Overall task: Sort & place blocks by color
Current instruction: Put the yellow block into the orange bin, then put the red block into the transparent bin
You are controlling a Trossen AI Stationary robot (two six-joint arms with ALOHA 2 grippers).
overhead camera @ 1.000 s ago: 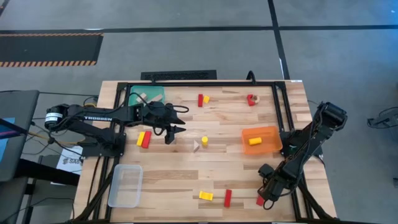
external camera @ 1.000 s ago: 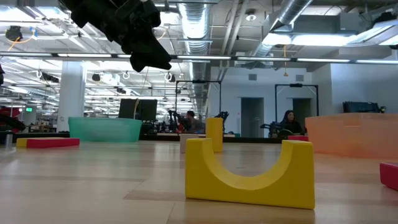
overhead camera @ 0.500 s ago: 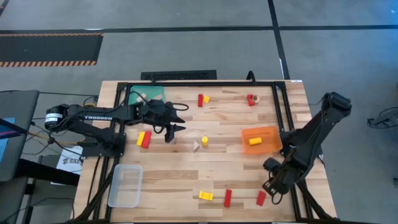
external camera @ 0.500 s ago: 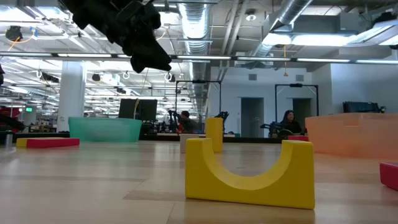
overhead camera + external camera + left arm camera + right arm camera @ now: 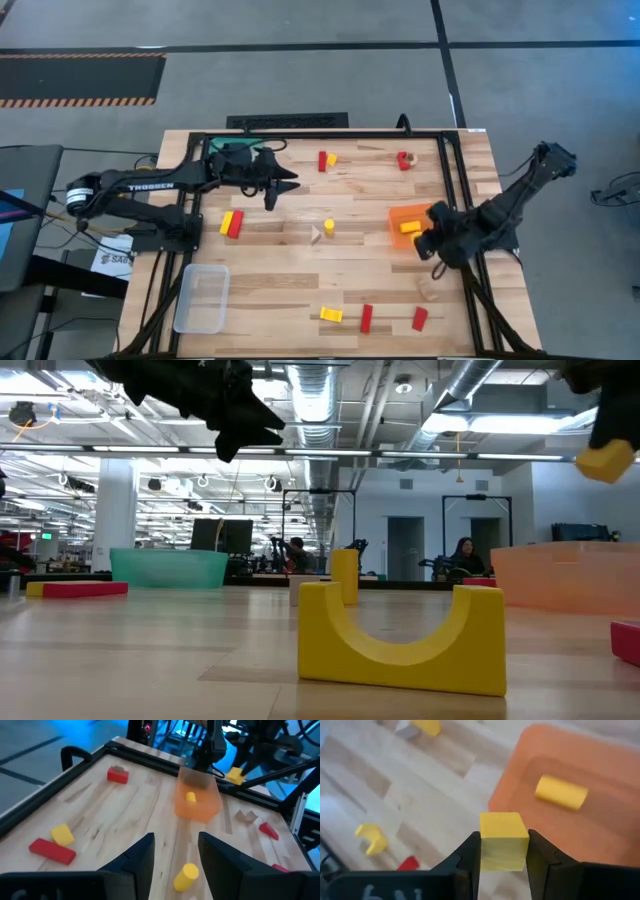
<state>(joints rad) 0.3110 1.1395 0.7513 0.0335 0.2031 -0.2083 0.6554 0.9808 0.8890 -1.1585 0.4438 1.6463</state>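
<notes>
Right pincer [image 5: 503, 851] grasping yellow cube [image 5: 503, 840] beside orange tray [image 5: 580, 827], left pincer [image 5: 175, 851] released, arm lettered TROSSEN.

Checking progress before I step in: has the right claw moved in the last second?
Yes. The right claw, gripping a yellow block, rose from the table's near edge up to the orange tray.

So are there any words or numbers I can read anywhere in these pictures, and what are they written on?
"TROSSEN": white letters on the dark left robot arm, seen from above.
White marks on the right end effector's dark body, at the wrist picture's lower edge: cut off, not readable.
A white label with dark print beside the table's left edge: too small to read.
A small green sign in the room behind: too small to read.
</notes>
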